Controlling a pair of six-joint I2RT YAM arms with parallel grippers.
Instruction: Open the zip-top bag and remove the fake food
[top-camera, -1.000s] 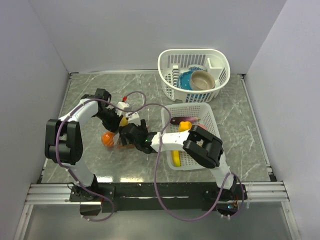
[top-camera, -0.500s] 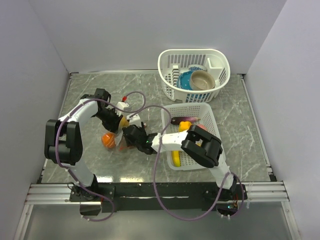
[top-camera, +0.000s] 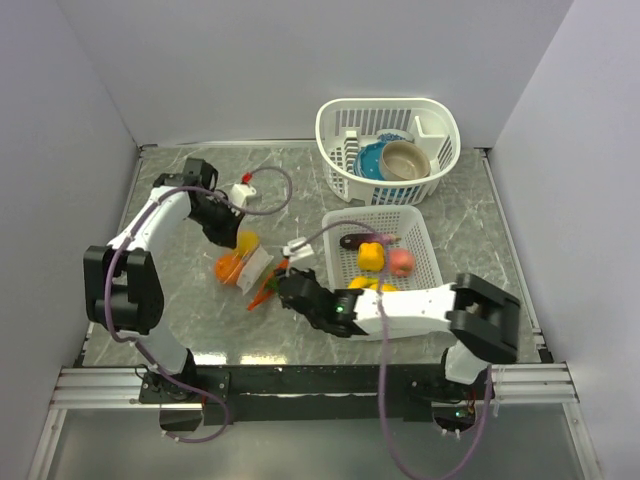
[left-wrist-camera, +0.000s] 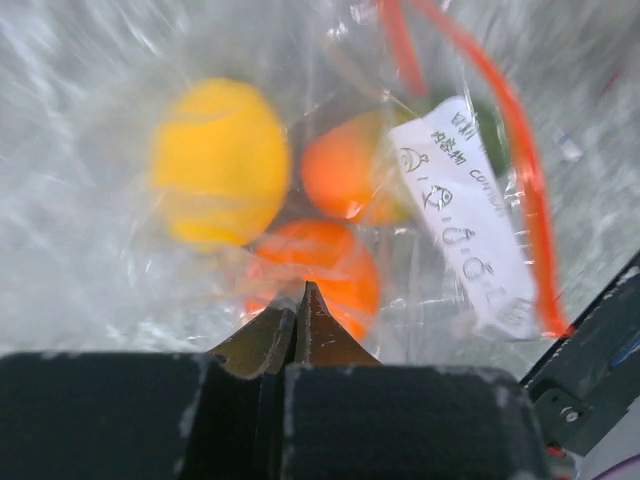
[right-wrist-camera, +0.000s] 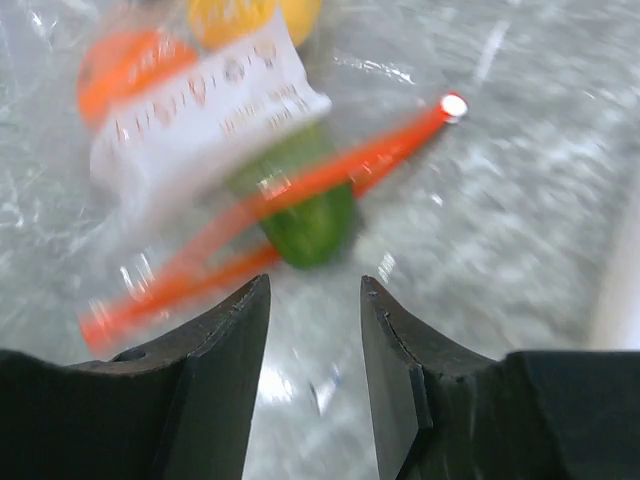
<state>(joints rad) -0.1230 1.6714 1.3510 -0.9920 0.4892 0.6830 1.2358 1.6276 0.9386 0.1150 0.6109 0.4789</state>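
The zip-top bag (top-camera: 243, 266) lies on the table left of centre, clear and crinkly, its red-orange zipper strip (top-camera: 263, 294) toward the near side. My left gripper (top-camera: 231, 240) is shut on the bag's far edge; in the left wrist view its tips (left-wrist-camera: 300, 292) pinch the plastic. Inside the bag is fake food: a yellow fruit (left-wrist-camera: 220, 160) and two orange pieces (left-wrist-camera: 322, 268). My right gripper (right-wrist-camera: 315, 290) is open with nothing between its fingers, just short of the bag's mouth, where a green piece (right-wrist-camera: 305, 218) and the white label (right-wrist-camera: 200, 112) show. In the top view it (top-camera: 288, 288) sits right of the zipper.
A white slatted basket (top-camera: 428, 245) right of centre holds a yellow piece, a pink fruit and a dark piece. Another white basket (top-camera: 332, 132) at the back holds a blue and a tan bowl. Cables loop over the table's left half.
My right gripper has drawn back from the bag toward the near right, its jaws narrowing, and the arm's elbow swung low to the right. The left gripper lifted the bag's edge slightly farther back.
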